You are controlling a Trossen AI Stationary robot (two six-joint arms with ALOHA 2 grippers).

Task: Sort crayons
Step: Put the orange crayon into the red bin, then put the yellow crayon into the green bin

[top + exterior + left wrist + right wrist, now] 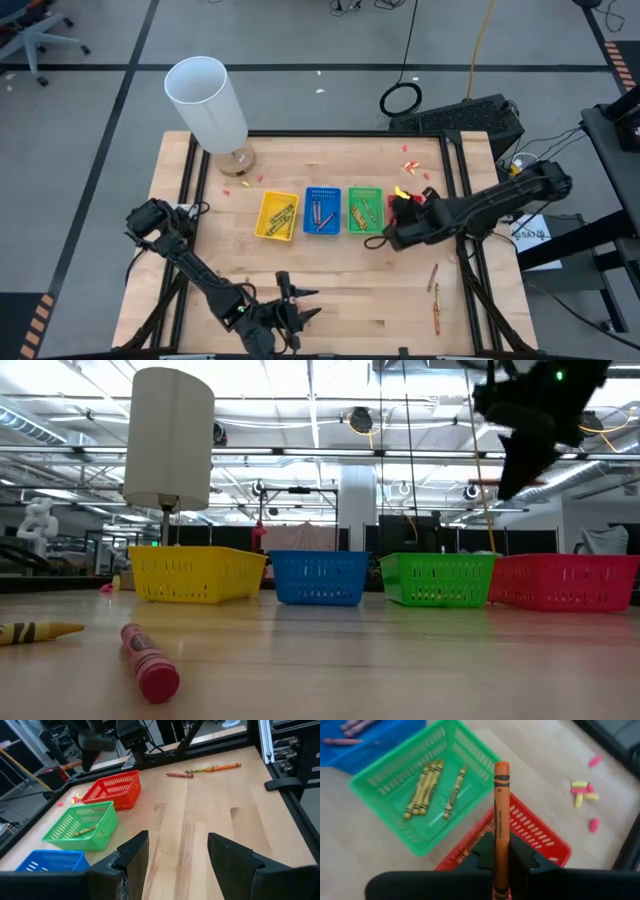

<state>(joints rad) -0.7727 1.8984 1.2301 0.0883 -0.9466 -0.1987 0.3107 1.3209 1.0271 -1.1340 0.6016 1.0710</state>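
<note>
Four trays stand in a row: yellow (pixel 276 215), blue (pixel 321 210), green (pixel 364 208) and red (pixel 540 837). My right gripper (pixel 501 852) hovers above the red tray's edge next to the green tray, shut on an orange crayon (pixel 501 805). Several greenish crayons (pixel 427 787) lie in the green tray and purple ones (pixel 350 730) in the blue. Loose crayons (pixel 434 295) lie flat on the table near the right edge. My left gripper (pixel 177 850) stands open near the front edge (pixel 300 305), with nothing between its fingers. My right gripper pinches the orange crayon by its lower end (pixel 501 870) between its two fingers (pixel 485 851). The crayon runs along the fingers and sticks out well past their tips. It is lifted clear, over the red tray, and the gripper slants down from the table's right side.
A white lamp (pixel 210 105) stands at the far left corner. Small pink and yellow scraps (pixel 582 790) lie behind the red tray. A yellow crayon (pixel 35 630) and a red one (pixel 150 660) lie near the low camera. Bare wood stretches between the trays and the front edge.
</note>
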